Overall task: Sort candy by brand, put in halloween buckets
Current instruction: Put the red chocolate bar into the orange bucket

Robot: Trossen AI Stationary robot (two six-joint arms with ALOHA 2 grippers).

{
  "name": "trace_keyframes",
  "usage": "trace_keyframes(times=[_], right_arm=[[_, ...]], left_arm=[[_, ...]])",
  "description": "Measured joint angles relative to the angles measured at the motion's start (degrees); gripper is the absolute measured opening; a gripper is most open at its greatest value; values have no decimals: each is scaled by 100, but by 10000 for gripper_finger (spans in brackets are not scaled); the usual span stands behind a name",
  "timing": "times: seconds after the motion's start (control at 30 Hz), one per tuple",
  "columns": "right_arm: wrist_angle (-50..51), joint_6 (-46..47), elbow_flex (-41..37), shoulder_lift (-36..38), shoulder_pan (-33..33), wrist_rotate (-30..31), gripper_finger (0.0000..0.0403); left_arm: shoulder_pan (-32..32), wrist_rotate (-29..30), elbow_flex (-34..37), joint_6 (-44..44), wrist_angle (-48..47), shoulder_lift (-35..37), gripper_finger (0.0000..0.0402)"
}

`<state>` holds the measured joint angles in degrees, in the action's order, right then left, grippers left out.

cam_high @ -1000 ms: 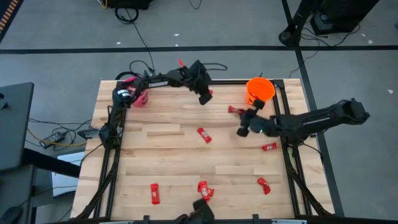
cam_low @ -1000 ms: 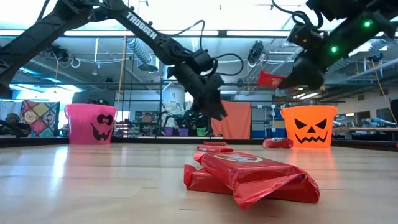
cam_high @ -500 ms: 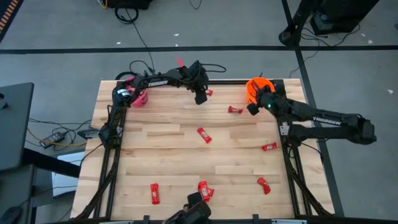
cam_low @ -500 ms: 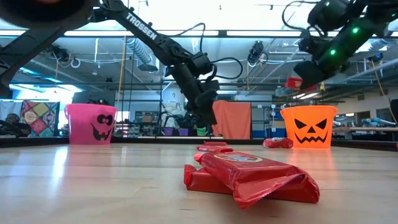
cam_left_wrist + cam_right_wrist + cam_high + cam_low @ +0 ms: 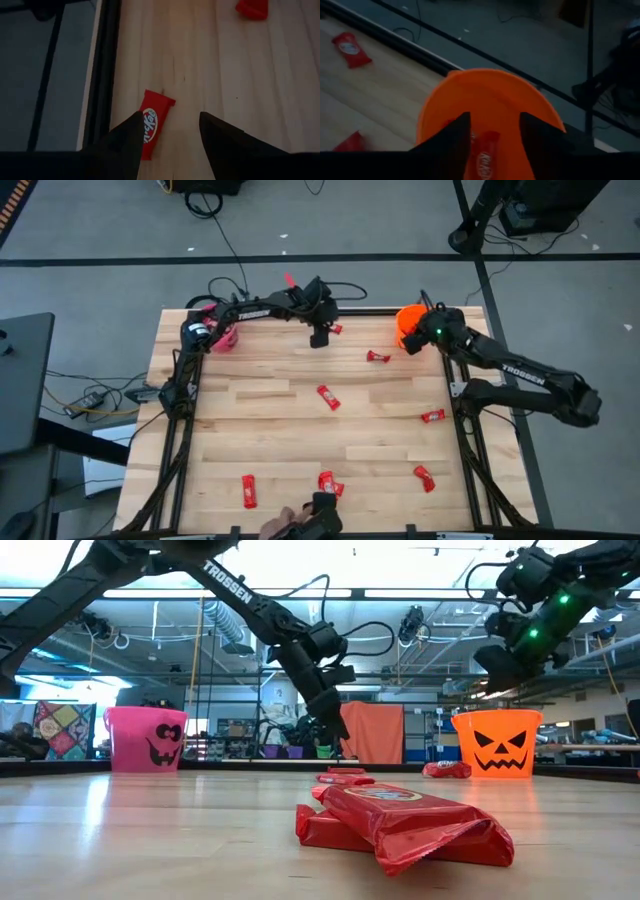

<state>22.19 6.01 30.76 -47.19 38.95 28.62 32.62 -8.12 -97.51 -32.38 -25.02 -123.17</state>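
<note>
With the right gripper [image 5: 492, 145] open over the orange bucket [image 5: 490, 95] at the tabletop's far right corner, the red bar [image 5: 485, 155] drops in; the left gripper [image 5: 170, 135], open, should straddle the far-edge bar [image 5: 151, 122].

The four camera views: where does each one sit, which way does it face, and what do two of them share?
High view: overhead, facing down on the wooden table; both arms show.
Low view: at tabletop height, facing across the table between the two pails; both arms hang in.
Left wrist view: above a red wrapped bar, between its open fingers.
Right wrist view: over the bright orange plastic pail; open fingers.
Shared: high and right wrist views both show the orange pail.
</note>
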Motion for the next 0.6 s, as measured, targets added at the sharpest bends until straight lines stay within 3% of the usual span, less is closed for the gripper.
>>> trace_keyframes(times=[0.27,0.43,0.6], right_arm=[[-63,101,0,379,-168,-980,241],[-84,143,0,456,-302,-1545,255],[-137,151,-2,432,-362,-1727,258]], left_arm=[[-13,377,0,-65,91,0,196],[-16,633,-27,-677,132,-63,196],[86,808,-330,-665,-656,-271,196]])
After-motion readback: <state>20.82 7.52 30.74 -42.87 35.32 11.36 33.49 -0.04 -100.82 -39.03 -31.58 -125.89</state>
